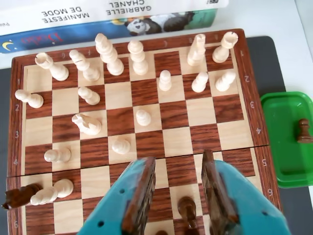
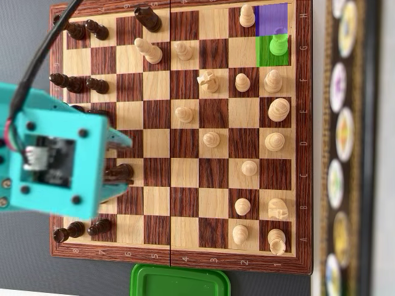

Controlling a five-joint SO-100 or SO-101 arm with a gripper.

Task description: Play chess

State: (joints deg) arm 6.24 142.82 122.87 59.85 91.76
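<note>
A wooden chessboard (image 1: 146, 93) fills the wrist view, with white pieces spread over its far rows. My gripper (image 1: 177, 161) is open above the near rows. Its teal jaws with brown pads stand wide apart. A dark pawn (image 1: 187, 208) stands on the board between them and touches neither pad. In the overhead view the teal arm (image 2: 55, 157) covers the left side of the board (image 2: 203, 154), and the gripper (image 2: 123, 157) points right over the dark side. A white piece tinted green (image 2: 279, 44) stands on a green-marked square, beside a purple-marked square (image 2: 273, 18).
A green tray (image 1: 288, 147) lies right of the board and holds one dark piece (image 1: 304, 129); it also shows in the overhead view (image 2: 179, 280). A dark piece (image 1: 19, 195) and a white piece (image 1: 51, 192) lean at the left edge. A box (image 1: 107, 19) stands behind the board.
</note>
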